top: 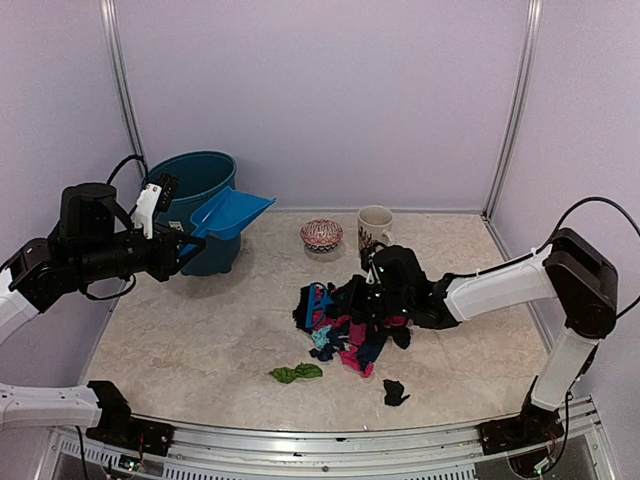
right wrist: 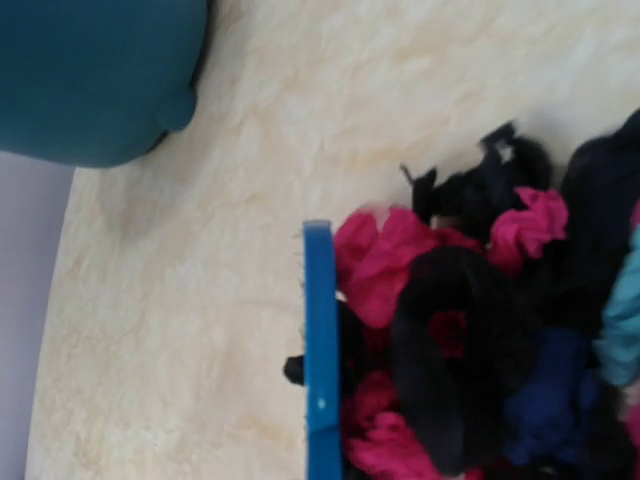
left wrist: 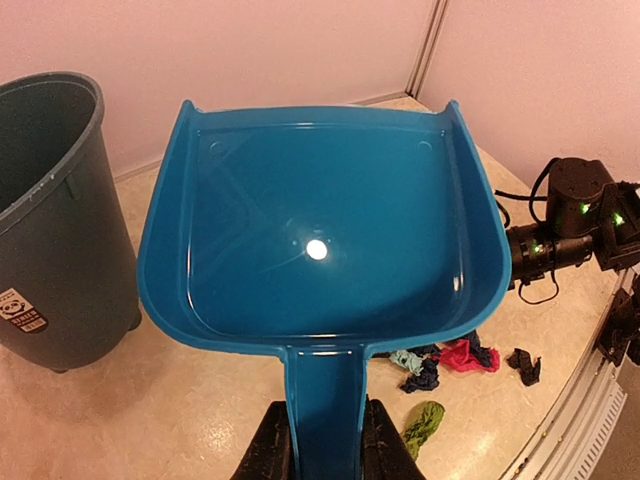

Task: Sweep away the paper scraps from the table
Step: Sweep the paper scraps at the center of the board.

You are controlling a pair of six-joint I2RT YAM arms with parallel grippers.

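The paper scraps (top: 352,325) lie in a pile of pink, black, navy and light blue wads at mid table (top: 200,340). A green scrap (top: 296,373) and a black one (top: 395,392) lie apart in front. My right gripper (top: 378,285) is low at the pile's right side, shut on the small blue brush (top: 318,300). In the right wrist view the brush (right wrist: 320,350) stands against pink and black scraps (right wrist: 400,270); the fingers are hidden. My left gripper (left wrist: 325,450) is shut on the blue dustpan's handle, holding the empty dustpan (left wrist: 320,230) in the air at left (top: 232,212).
A teal bin (top: 200,178) stands at the back left, right behind the dustpan; it also shows in the left wrist view (left wrist: 50,230). A patterned bowl (top: 321,235) and a white mug (top: 374,227) stand behind the pile. The silver frame edge runs along the front.
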